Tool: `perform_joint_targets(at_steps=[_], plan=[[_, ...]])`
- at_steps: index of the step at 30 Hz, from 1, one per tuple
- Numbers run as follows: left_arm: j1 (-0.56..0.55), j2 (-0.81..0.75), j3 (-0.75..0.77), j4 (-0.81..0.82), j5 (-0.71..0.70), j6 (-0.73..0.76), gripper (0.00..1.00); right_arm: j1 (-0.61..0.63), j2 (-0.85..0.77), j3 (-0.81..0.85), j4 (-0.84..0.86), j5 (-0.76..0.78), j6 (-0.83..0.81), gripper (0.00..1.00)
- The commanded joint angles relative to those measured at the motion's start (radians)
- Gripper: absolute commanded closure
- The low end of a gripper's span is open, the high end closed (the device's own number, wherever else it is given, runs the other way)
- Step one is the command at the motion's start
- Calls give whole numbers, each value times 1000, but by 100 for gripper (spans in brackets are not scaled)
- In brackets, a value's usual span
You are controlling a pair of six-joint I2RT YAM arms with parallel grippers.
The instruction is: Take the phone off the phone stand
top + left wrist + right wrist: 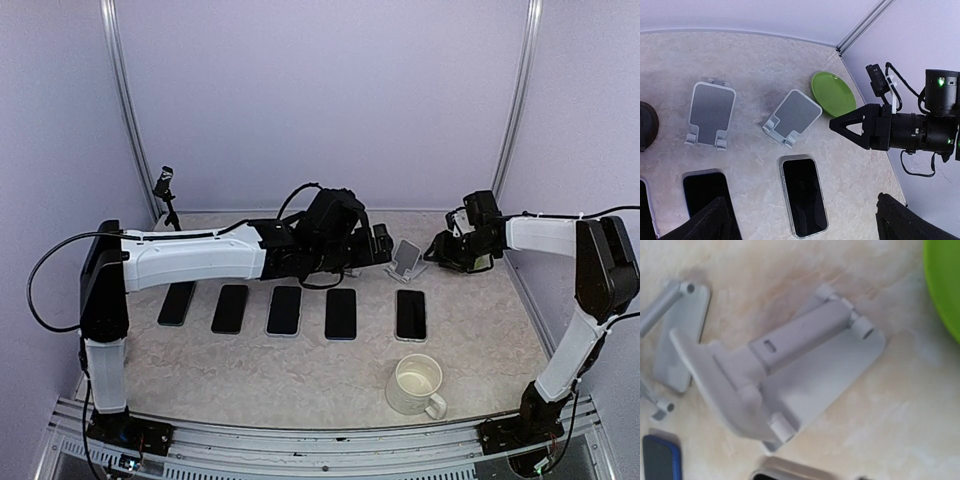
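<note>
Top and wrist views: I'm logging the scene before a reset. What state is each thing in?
Round green plate: flat, bare.
White phone stand beside the plate: propped, empty.
Other white phone stand: propped, empty.
Five dark-screened phones: lying flat, none on a stand.
Cream mug: upright, looks empty.
Left gripper: open.
Right gripper: cannot tell.

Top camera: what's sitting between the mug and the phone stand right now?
A phone lies flat, dark screen up, between the mug and the phone stand. It is the rightmost of the row, seen in the top external view.
</note>
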Motion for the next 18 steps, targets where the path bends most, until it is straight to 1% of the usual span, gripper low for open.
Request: perform_joint_targets(at_steps=[1, 5, 7, 11, 18], plan=[[15, -104, -35, 3, -38, 20, 1, -21, 21, 49, -59, 53, 6, 62], [39, -142, -45, 8, -32, 42, 1, -20, 88, 70, -54, 59, 16, 81], [55, -159, -46, 10, -26, 50, 1, -21, 114, 80, -44, 64, 28, 89], [82, -191, -47, 10, -26, 69, 1, -18, 168, 110, -29, 72, 37, 96], [124, -217, -61, 4, -3, 82, 1, -12, 260, 161, -17, 111, 27, 99]])
